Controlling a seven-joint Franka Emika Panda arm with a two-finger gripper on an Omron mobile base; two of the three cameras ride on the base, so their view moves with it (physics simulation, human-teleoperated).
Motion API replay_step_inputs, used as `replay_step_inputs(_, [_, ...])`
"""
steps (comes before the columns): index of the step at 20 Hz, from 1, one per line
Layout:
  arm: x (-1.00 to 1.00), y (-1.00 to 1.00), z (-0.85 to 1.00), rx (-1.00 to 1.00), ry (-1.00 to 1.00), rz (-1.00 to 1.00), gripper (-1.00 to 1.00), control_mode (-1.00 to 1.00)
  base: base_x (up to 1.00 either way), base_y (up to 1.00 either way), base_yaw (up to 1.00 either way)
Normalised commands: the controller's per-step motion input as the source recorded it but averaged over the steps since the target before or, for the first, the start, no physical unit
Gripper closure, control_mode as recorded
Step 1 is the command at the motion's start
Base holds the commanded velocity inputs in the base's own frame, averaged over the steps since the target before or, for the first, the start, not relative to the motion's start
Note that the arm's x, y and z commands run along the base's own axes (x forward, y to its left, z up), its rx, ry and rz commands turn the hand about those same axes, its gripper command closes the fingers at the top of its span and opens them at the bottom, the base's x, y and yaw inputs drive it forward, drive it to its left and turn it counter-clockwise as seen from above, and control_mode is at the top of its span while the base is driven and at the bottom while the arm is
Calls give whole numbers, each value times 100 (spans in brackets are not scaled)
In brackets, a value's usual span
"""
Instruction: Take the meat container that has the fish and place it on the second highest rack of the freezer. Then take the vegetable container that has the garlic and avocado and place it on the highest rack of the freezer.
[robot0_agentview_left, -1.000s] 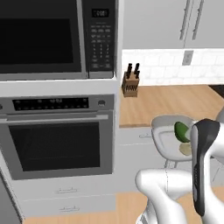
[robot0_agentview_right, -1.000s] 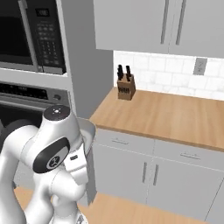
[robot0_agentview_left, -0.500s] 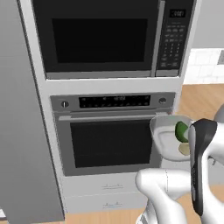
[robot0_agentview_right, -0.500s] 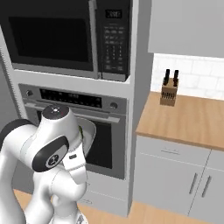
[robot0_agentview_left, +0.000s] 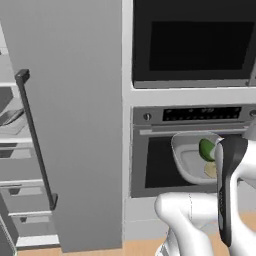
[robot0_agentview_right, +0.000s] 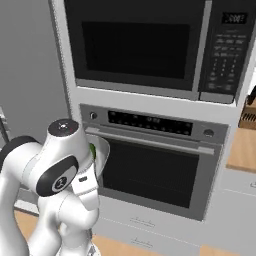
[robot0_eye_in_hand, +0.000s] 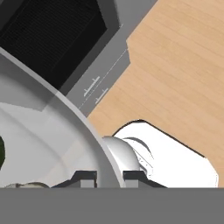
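My gripper (robot0_eye_in_hand: 109, 176) is shut on the rim of the pale grey vegetable container (robot0_eye_in_hand: 52, 131), one dark tip on each side of the wall. The container (robot0_agentview_left: 192, 162) hangs in front of the oven, carrying the green avocado (robot0_agentview_left: 207, 149) and the cream garlic (robot0_agentview_left: 211, 170) below it. Its edge (robot0_agentview_right: 104, 150) also peeks out behind my arm. The freezer (robot0_agentview_left: 75, 125) stands open at the left, beside a closed door with its dark bar handle (robot0_agentview_left: 35, 145). Inside, the highest rack (robot0_agentview_left: 6, 84) is bare where it shows. A grey tray (robot0_agentview_left: 11, 119) lies on the second highest rack (robot0_agentview_left: 10, 136); the fish cannot be made out.
A black-windowed wall oven (robot0_agentview_right: 150, 172) with a microwave (robot0_agentview_right: 140, 42) above it stands right of the freezer. Grey drawers (robot0_agentview_left: 17, 192) sit under the freezer shelves. The closed door stands between the container and the shelves. A wooden counter edge (robot0_agentview_right: 245, 147) shows far right.
The whole picture has slid: the base has moved left, from the counter past the oven to the open freezer. The container stays held in the same place relative to the arm.
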Motion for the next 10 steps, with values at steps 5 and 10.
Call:
replay_step_inputs(5, [0,0,0,0,0,0,100,100,10,100,6])
replay_step_inputs(10, [0,0,0,0,0,0,100,100,0,100,0])
